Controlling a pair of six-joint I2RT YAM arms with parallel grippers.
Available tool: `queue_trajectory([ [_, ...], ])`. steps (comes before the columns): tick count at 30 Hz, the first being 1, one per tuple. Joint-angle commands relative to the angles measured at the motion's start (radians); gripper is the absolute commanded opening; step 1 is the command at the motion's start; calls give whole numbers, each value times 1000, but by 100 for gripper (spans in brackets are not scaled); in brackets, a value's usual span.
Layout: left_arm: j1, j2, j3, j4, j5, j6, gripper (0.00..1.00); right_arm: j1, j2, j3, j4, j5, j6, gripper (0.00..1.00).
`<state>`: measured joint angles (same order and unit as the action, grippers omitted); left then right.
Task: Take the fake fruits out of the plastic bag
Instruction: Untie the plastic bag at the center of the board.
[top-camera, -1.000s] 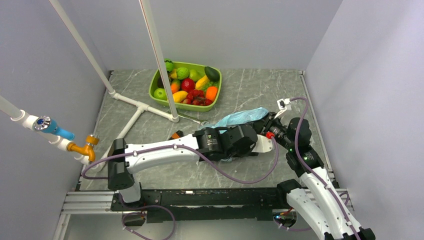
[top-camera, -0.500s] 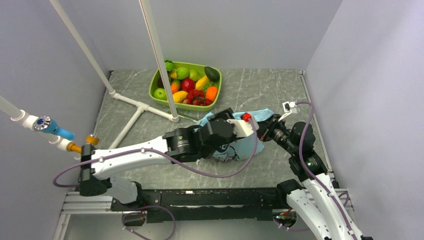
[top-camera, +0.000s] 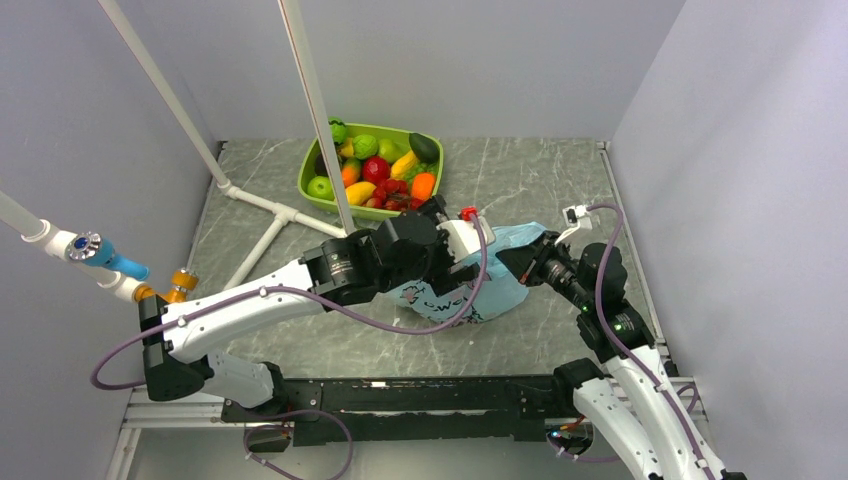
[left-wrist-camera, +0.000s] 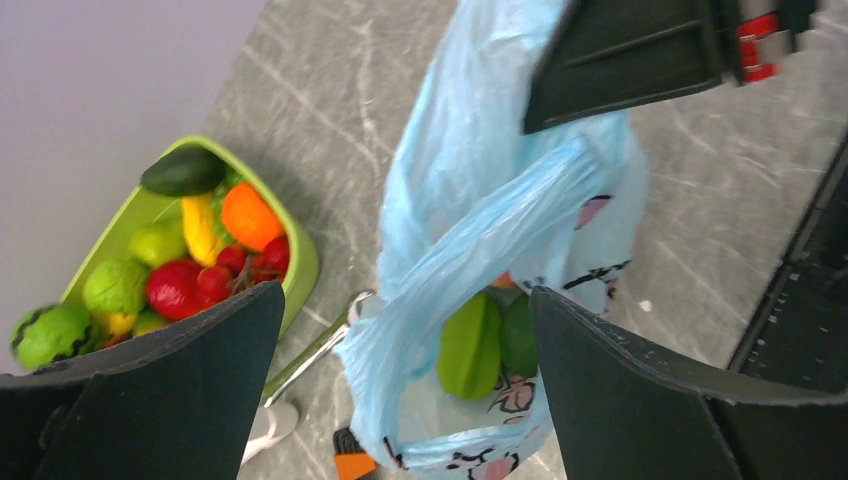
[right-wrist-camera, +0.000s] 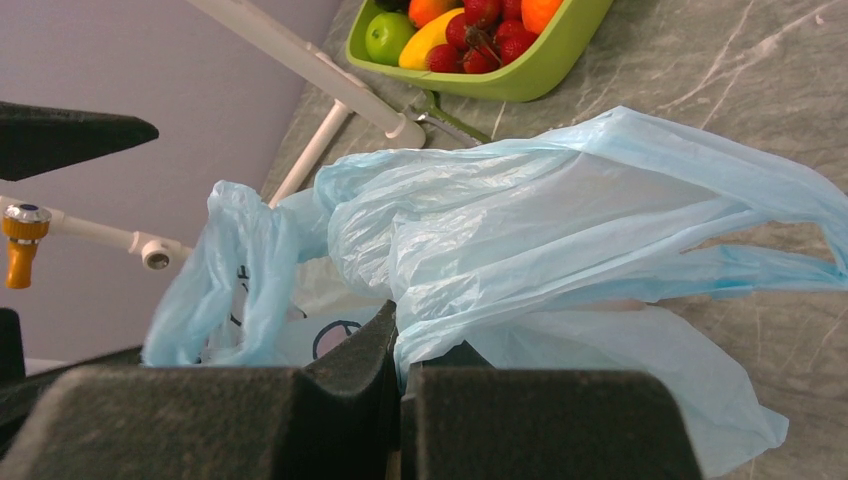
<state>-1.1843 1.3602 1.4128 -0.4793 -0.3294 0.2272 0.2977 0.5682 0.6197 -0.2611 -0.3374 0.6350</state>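
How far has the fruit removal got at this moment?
Done: the right end effector is shut on a fold of the plastic bag. In hand: the left end effector hangs open above the bag's mouth, empty. Left: the green fruits lie inside the bag; none looks taken out yet.
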Motion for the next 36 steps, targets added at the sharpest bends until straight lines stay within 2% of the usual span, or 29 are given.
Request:
queue_trajectory([
  [1, 1, 37, 84, -30, 184, 38, 100, -2, -1, 45, 10, 9, -12, 0],
  [6, 7, 124, 153, -58, 127, 53, 96, -2, 0, 60, -5, 7, -20, 0],
  [10, 6, 170, 197, -79, 163, 69, 92, -2, -2, 66, -16, 9, -19, 0],
  [11, 6, 177, 202, -78, 162, 69, 88, -2, -2, 66, -15, 7, -18, 0],
  [13, 10, 183, 202, -63, 134, 67, 73, -3, -2, 64, -12, 1, -12, 0],
  [16, 18, 178, 209, -33, 71, 54, 59, -2, -2, 57, -15, 10, -14, 0],
  [18, 28, 172, 213, -7, -4, 46, 45, -2, -10, 50, -23, 39, -10, 0],
  [19, 38, 169, 218, 4, -33, 37, 35, -2, -15, 46, -29, 66, 1, 0],
  [21, 71, 164, 234, 19, -95, 4, 9, -4, -33, 29, -39, 127, 39, 0],
  [22, 92, 162, 245, 22, -123, -23, 1, -2, -42, 21, -43, 157, 59, 0],
  [27, 228, 139, 297, 14, -216, -208, 0, -2, -56, 19, -103, 341, 127, 0],
  [32, 403, 62, 292, 9, -62, -460, 0, 0, 46, 143, -181, 508, 8, 0],
  [36, 516, -11, 241, 53, 50, -592, 0, -3, 195, 321, -200, 503, -92, 0],
])
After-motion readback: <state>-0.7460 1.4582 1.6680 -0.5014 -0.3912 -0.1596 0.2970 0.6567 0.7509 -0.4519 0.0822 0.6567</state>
